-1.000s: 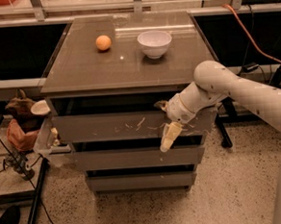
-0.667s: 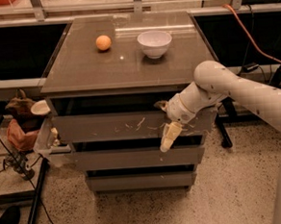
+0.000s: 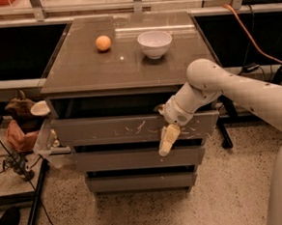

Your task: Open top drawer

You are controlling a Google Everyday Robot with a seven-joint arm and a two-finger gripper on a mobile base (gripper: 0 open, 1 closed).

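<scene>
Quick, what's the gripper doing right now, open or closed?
Gripper: open; it points down in front of the top drawer, right of centre.

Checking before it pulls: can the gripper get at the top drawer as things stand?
Probably yes: the gripper hangs right at the top drawer front, with nothing between them. The bowl and orange sit above.

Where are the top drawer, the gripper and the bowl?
top drawer (image 3: 108, 130), camera view, left part of its front.
gripper (image 3: 164, 150), camera view, tip, just below the drawer's front.
bowl (image 3: 155, 49), camera view, outer wall.
</scene>
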